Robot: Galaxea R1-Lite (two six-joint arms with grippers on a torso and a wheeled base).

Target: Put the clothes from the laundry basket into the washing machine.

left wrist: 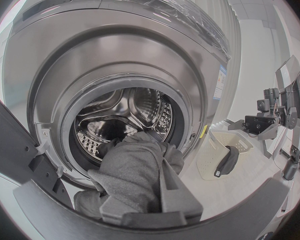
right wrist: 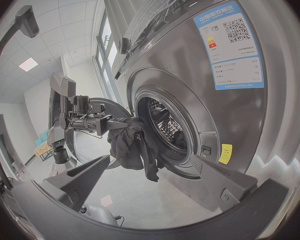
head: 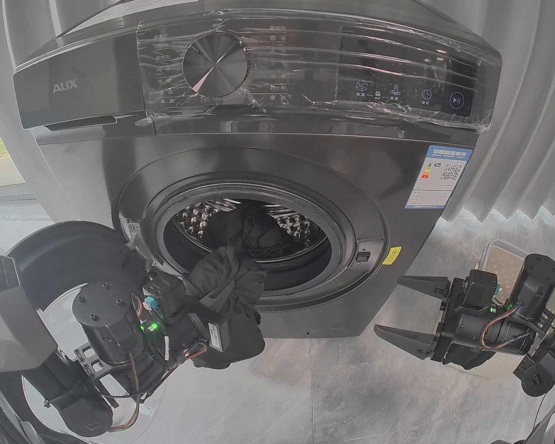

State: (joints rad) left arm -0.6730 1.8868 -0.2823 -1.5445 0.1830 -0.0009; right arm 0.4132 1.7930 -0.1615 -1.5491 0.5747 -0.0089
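Honestly, left gripper [right wrist: 125, 124] pinches the garment [right wrist: 133, 147], tail drooping below its fingers [left wrist: 171, 184], outside the drum [head: 293, 223]. It could slide out. Right gripper [head: 391, 306] gapes empty.

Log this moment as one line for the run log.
left gripper shut on dark garment at washing machine mouth | right gripper open near laundry basket | door open

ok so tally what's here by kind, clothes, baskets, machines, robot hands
washing machine: 1
laundry basket: 1
dark garments: 3 (drum garment, held garment, basket garment)
robot hands: 2 (left hand, right hand)
total: 7
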